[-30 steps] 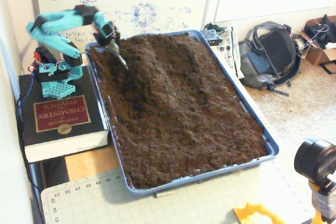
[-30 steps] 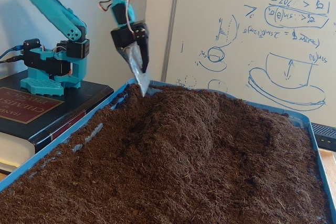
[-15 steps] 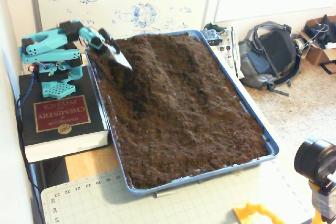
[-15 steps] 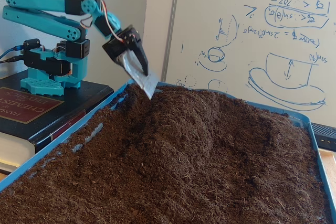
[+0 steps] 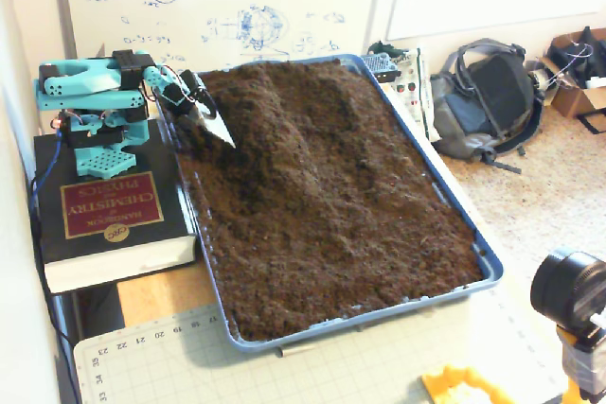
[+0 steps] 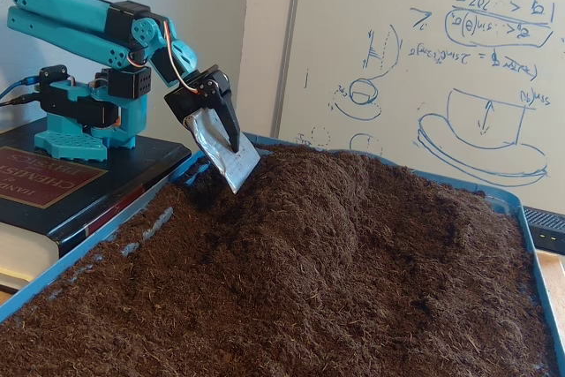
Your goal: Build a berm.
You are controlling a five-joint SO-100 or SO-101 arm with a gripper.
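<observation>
Tool [image 6: 231,163], fitted with a flat silver blade, is held low at the tray's [image 5: 488,270] ten o'clock corner; its jaws are closed on the blade. A berm [image 5: 284,125] is already raised alongside, and further heaping is judged necessary.

The berm [image 5: 284,130] runs along the tray's [image 5: 454,210] far half in both fixed views. The pincer [image 5: 220,130] hangs over the tray's far left corner, beside the book [image 5: 104,219] that carries the arm's base.

Looks like a lab or office room: whiteboard [image 6: 424,68] covered in blue marker sketches, chemistry and physics handbook [image 5: 112,210] used as an arm stand, cutting mat [image 5: 284,371] on the bench, backpack [image 5: 488,101] and cardboard boxes [image 5: 576,68] on carpeted floor.
</observation>
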